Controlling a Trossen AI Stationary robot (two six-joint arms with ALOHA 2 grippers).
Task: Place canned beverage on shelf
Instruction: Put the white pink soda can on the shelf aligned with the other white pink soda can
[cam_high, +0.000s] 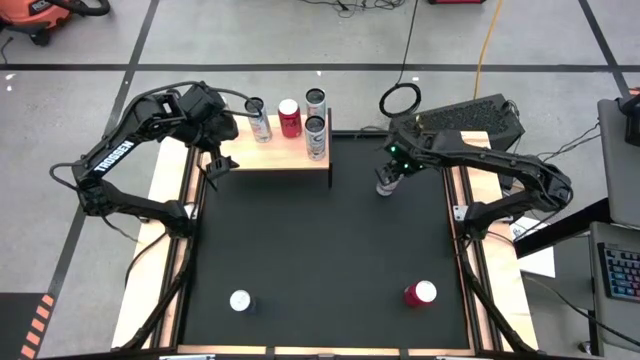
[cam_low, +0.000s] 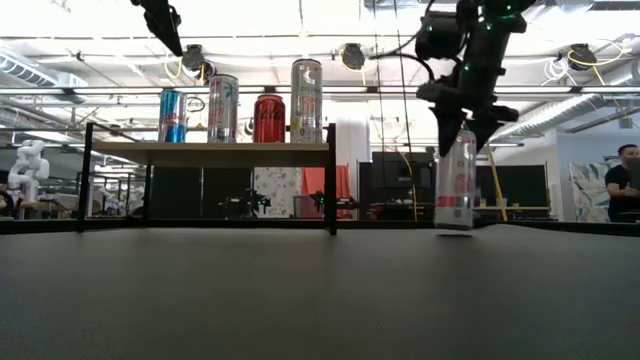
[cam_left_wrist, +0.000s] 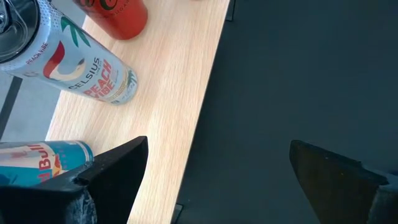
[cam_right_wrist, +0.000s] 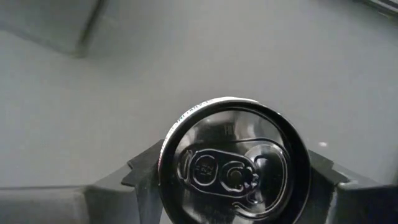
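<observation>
The shelf, a light-wood board on thin black legs, stands at the table's far edge. Several cans stand upright on it, among them a blue one and a red one. My right gripper is to the shelf's right, shut on a slim silver can. My left gripper hangs open above the shelf's left front edge, next to the blue can, and touches nothing. My right gripper pinches the silver can near its top rim, one finger on each side of the can. The fingers come from above, slanting down. The can hangs nearly upright below them, its bottom close to the table; whether it is clear I cannot tell.
A white-topped can and a red can stand on the black mat near the table's front edge. Pale wooden rails run along both sides of the table. The mat's middle lies bare.
</observation>
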